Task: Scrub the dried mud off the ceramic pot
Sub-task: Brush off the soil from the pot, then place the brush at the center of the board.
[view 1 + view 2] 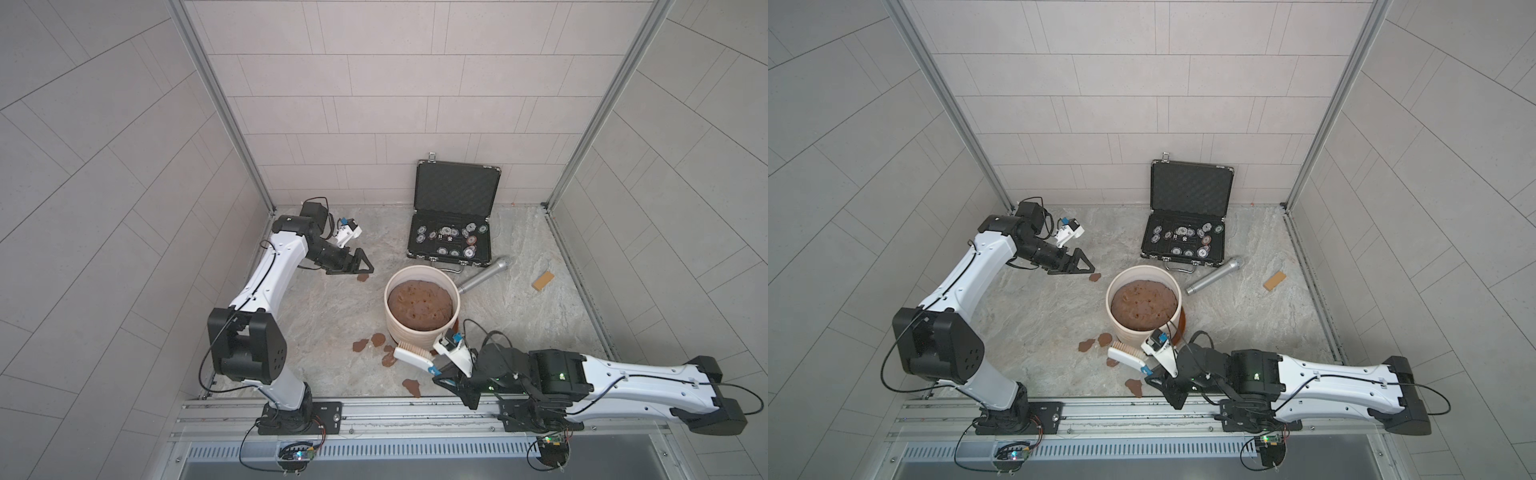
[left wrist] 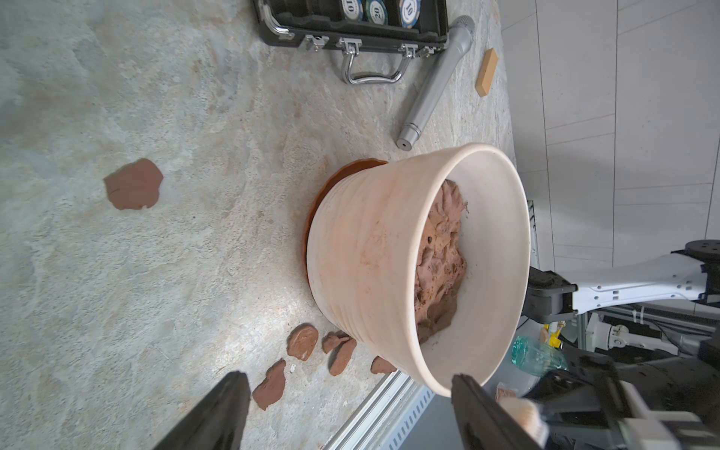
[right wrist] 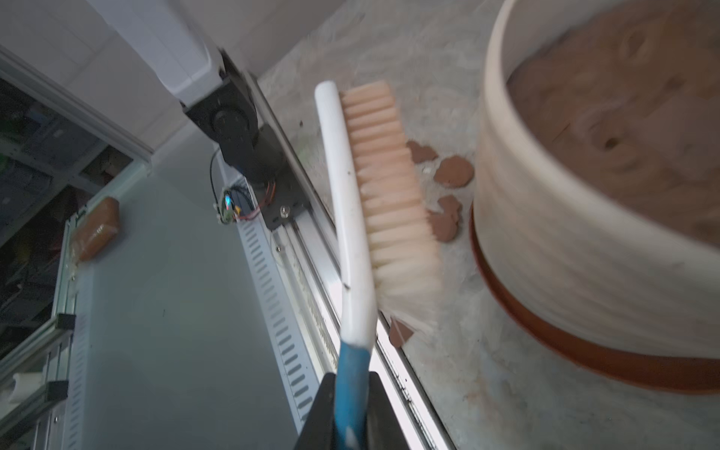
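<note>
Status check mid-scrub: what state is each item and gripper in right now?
ceramic pot: upright on saucer, full of soil.
dried mud: loose patches on the table.
scrub brush: gripped by handle, bristles toward pot.
right gripper: shut on scrub brush.
left gripper: open, empty.
poker chip case: lid open.
microphone: lying on its side.
tan block: lying flat.

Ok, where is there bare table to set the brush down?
Free: the stretch between the left arm and the ceramic pot; also between the pot, microphone, wooden block and right arm. Crowded: the pot's near side, strewn with dried mud.
</note>
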